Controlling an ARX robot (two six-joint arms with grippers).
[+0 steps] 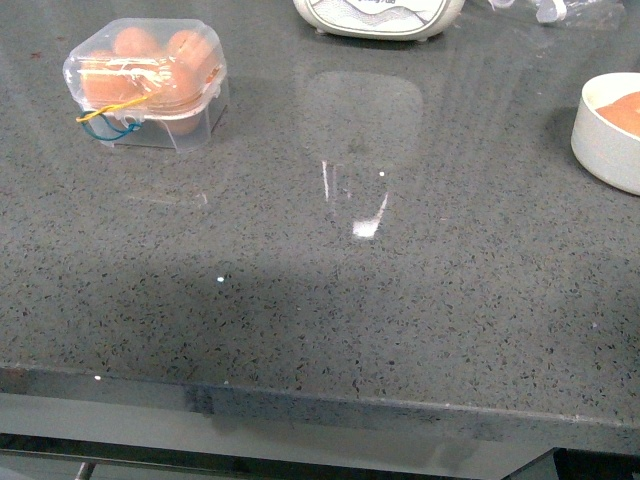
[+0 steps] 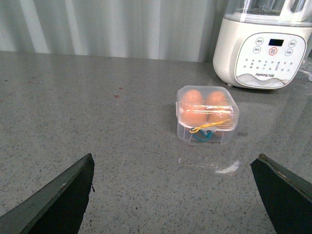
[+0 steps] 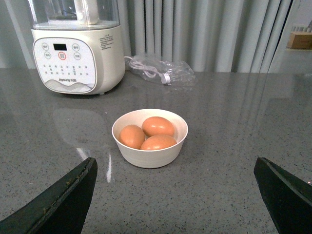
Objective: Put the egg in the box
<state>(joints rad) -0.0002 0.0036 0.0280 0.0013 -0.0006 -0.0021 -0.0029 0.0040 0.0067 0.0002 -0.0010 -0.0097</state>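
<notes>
The clear plastic box (image 1: pixel 150 85) stands at the far left of the grey counter, lid down, several brown eggs inside, yellow and blue cords at its front. In the left wrist view the box (image 2: pixel 207 114) lies well ahead of my open left gripper (image 2: pixel 175 195), nothing between its fingers. Three brown eggs lie in a round white bowl (image 3: pixel 149 151); one egg (image 3: pixel 158 126) sits at the back. My right gripper (image 3: pixel 175 195) is open and empty, short of the bowl. In the front view only part of my right gripper shows, at the bottom right, and the bowl (image 1: pixel 600 145) is cut by the right edge.
A white kitchen appliance (image 3: pixel 75 53) with a button panel stands at the back of the counter, also seen as the appliance (image 2: pixel 263 48) beyond the box. A crumpled clear bag (image 3: pixel 161 70) with a cable lies beside it. The counter's front edge (image 1: pixel 320 405) runs near me.
</notes>
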